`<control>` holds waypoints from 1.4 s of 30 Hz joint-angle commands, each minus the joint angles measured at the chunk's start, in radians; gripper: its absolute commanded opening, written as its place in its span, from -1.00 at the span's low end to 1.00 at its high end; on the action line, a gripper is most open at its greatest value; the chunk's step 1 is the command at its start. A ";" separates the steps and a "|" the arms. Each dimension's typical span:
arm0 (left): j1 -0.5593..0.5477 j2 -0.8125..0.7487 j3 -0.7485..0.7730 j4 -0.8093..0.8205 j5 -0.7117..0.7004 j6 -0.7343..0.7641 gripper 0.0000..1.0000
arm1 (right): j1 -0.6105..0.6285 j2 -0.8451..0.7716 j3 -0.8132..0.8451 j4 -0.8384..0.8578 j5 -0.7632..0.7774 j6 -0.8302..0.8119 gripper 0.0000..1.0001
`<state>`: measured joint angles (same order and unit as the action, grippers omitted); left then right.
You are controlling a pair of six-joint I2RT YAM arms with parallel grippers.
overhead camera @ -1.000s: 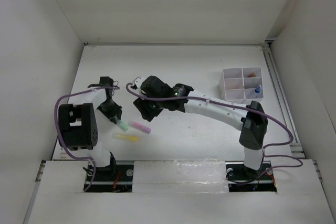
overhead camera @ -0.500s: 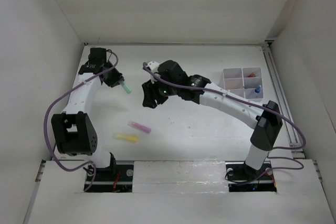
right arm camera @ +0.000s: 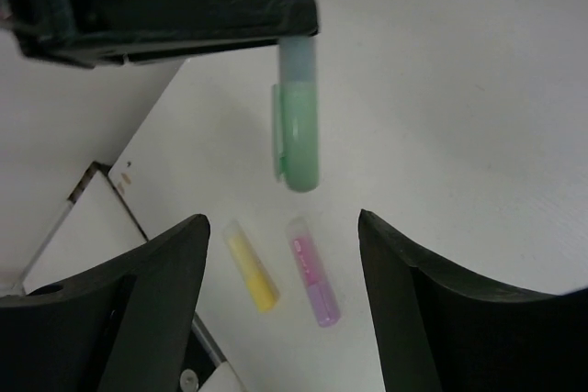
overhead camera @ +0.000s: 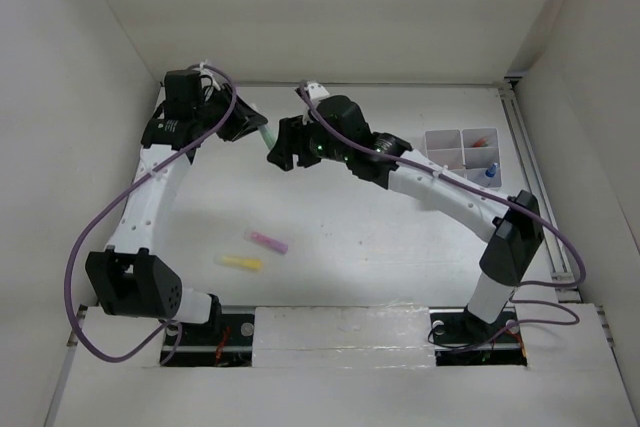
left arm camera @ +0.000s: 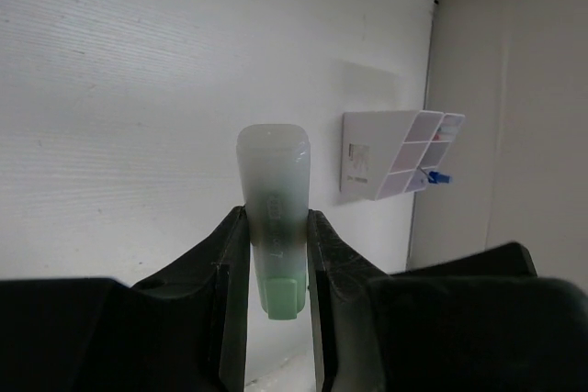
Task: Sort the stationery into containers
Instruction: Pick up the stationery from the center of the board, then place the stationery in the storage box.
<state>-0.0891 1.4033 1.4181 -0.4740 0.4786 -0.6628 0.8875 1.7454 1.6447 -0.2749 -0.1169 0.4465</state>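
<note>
Top external: yellow marker (overhead camera: 241, 262), pink marker (overhead camera: 267, 241) lie by table's (overhead camera: 350, 237) near edge. Farther, left gripper (left arm camera: 276, 227) pinches green marker (left arm camera: 273, 190) aloft; right gripper (right arm camera: 283, 236) gapes empty beside it. Box (overhead camera: 445, 183) near right edge. Risk: mistimed handover drops marker

Both arms reaching far forward, left arm (overhead camera: 146, 201) jaws clamped, right arm (overhead camera: 440, 185) jaws spread wide
</note>
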 commanded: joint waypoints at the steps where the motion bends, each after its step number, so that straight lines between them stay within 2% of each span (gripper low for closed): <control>1: 0.006 -0.050 -0.001 0.047 0.089 -0.014 -1.00 | -0.016 -0.018 0.040 0.083 0.086 0.031 0.44; 7: 0.006 -0.078 -0.059 0.098 0.143 -0.014 -1.00 | -0.047 0.003 0.060 0.083 0.102 0.031 0.49; 16: 0.006 -0.078 -0.070 0.107 0.176 -0.014 -1.00 | -0.058 0.087 0.153 0.106 -0.012 0.031 0.41; 22: 0.006 -0.069 -0.059 0.117 0.186 -0.014 -1.00 | -0.058 0.112 0.162 0.115 -0.026 0.040 0.35; 25: 0.006 -0.069 -0.059 0.117 0.195 -0.023 -1.00 | -0.058 0.112 0.150 0.146 -0.026 0.040 0.27; 28: 0.006 -0.069 -0.059 0.117 0.195 -0.023 -1.00 | -0.058 0.121 0.150 0.146 -0.026 0.040 -0.01; 29: 0.006 -0.060 -0.059 0.117 0.195 -0.023 -1.00 | -0.058 0.121 0.150 0.157 -0.026 0.040 -0.30; 33: 0.006 -0.059 -0.059 0.117 0.195 -0.023 -1.00 | -0.048 0.121 0.141 0.167 -0.026 0.040 -1.00; 36: 0.006 -0.049 -0.059 0.117 0.177 -0.012 -0.97 | -0.048 0.121 0.141 0.167 -0.049 0.040 -1.00; 37: 0.006 -0.049 -0.035 0.104 0.166 -0.012 -0.49 | -0.048 0.121 0.130 0.167 -0.049 0.040 -1.00; 40: 0.006 -0.018 0.031 0.063 0.126 -0.003 0.29 | -0.058 0.112 0.098 0.177 -0.049 0.040 -1.00; 41: 0.006 -0.018 0.048 0.063 0.117 0.006 0.89 | -0.070 0.103 0.086 0.177 -0.049 0.040 -1.00; 42: 0.006 -0.006 0.064 0.054 0.108 0.006 0.99 | -0.070 0.086 0.070 0.177 -0.049 0.040 -1.00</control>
<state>-0.0879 1.3926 1.3983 -0.4187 0.6125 -0.6743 0.8272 1.8668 1.7435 -0.1547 -0.1505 0.4934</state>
